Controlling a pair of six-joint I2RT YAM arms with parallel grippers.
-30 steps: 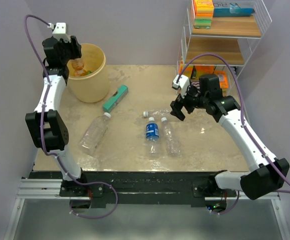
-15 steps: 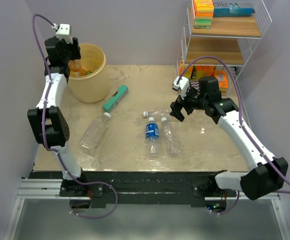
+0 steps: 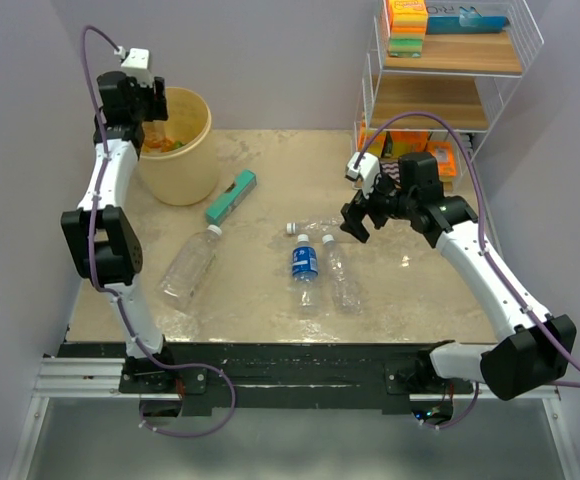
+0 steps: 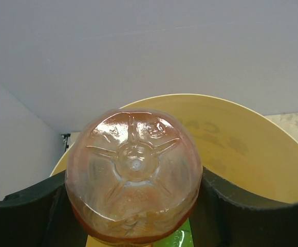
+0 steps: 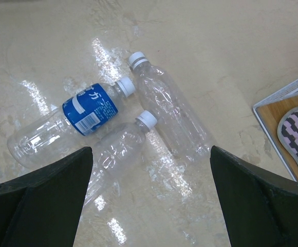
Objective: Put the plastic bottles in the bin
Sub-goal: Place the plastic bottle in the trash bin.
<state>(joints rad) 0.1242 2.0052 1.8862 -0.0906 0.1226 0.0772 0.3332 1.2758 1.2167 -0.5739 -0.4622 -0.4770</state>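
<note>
From above: finds the left pincer [image 3: 142,128] raised over the left rim of the bin [image 3: 198,165], which stands at the far left of the desk [image 3: 420,290]; cannot judge its grip from here. Glimpses orange and green inside the bin. Counts four plastic bottles lying on the desk: a large clear bottle [image 3: 188,265] left of centre, then a cluster in the middle made of a blue-labelled bottle [image 3: 304,262], a clear bottle [image 3: 341,275] just beside it, and a second clear bottle [image 3: 315,228] behind both. Places a teal box [image 3: 231,196] between bin and cluster, and a wire shelf rack [image 3: 450,80] at the far right. Puts the right pincer [image 3: 356,220] just right of the cluster, above the desk.

Left wrist: looks straight at the base of an orange bottle [image 4: 133,172], clamped between the two black fingers [image 4: 25,211], over the bin's mouth.

Right wrist: shows both fingers [image 5: 46,200] spread wide apart, gripping nothing, above the three clustered bottles, which lie side by side with white caps on.
</note>
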